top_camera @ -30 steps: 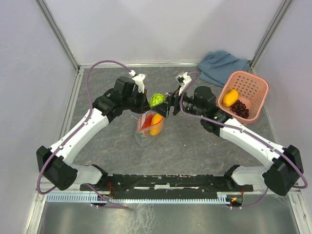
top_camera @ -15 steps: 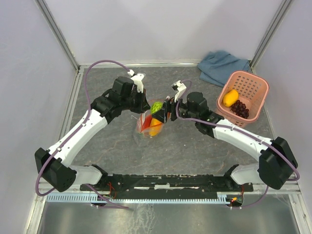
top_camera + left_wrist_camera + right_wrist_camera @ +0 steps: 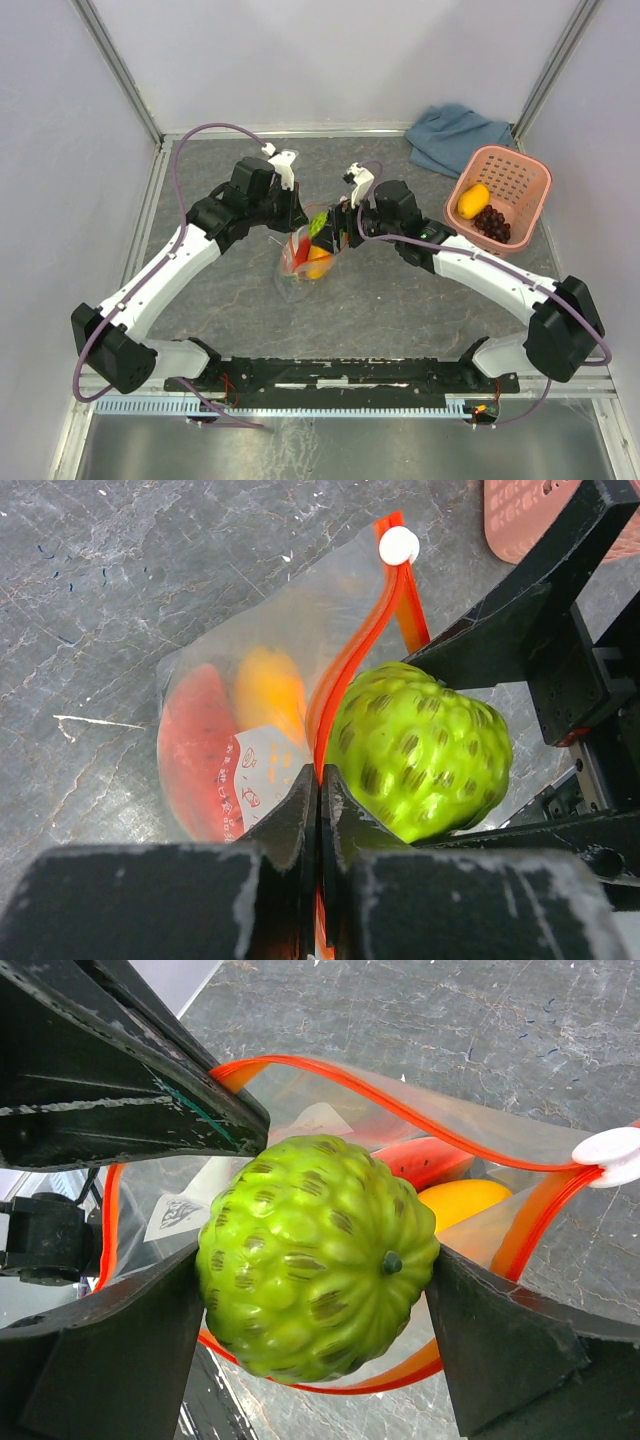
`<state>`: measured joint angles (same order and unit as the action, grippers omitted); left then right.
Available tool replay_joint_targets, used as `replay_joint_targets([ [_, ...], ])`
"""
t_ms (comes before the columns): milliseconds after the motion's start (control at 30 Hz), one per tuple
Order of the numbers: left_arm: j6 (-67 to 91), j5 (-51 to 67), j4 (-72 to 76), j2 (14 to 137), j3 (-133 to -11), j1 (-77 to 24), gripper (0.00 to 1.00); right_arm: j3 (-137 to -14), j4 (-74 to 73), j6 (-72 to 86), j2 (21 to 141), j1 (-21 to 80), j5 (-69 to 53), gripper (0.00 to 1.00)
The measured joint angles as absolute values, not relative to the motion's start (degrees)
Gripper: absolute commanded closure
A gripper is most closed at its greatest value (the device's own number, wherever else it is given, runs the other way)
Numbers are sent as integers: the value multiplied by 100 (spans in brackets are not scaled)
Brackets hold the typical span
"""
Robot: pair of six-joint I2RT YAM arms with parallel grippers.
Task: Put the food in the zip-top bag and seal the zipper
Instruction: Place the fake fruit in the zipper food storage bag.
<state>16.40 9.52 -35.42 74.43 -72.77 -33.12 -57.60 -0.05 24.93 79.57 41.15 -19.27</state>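
my left end effector (image 3: 320, 780) is pressed together on the red-orange zipper (image 3: 350, 670), pinching the near lip of the zip-top bag (image 3: 250, 620) and holding its mouth up. the zipper's small white end piece (image 3: 399, 546) sits at the far end of the strip. my right end effector (image 3: 315, 1260) is opening around a green bumpy fruit (image 3: 310, 1250), one finger on each side of it, right at the bag's open mouth, partly inside the loop of the zipper. inside the bag lie a red watermelon wedge (image 3: 195, 750) and an orange fruit (image 3: 270, 690), side by side. the bag stands on the grey bench (image 3: 400, 300) between my two arms. off to my right, a pink basket (image 3: 500, 152) holds a yellow fruit (image 3: 472, 200) and dark grapes (image 3: 492, 224), with a blue-grey cloth (image 3: 455, 135) just behind it.
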Motion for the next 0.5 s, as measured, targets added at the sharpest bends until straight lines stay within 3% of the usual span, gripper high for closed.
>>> replay_joint_targets([
  [300,1640,956,-3542,7443,-7277,-3312,97,-6182,-593,2335,7946,4115,-1925,0],
  [500,1640,954,-3542,7443,-7277,-3312,97,-6292,-952,2318,7896,4117,-1544,3],
])
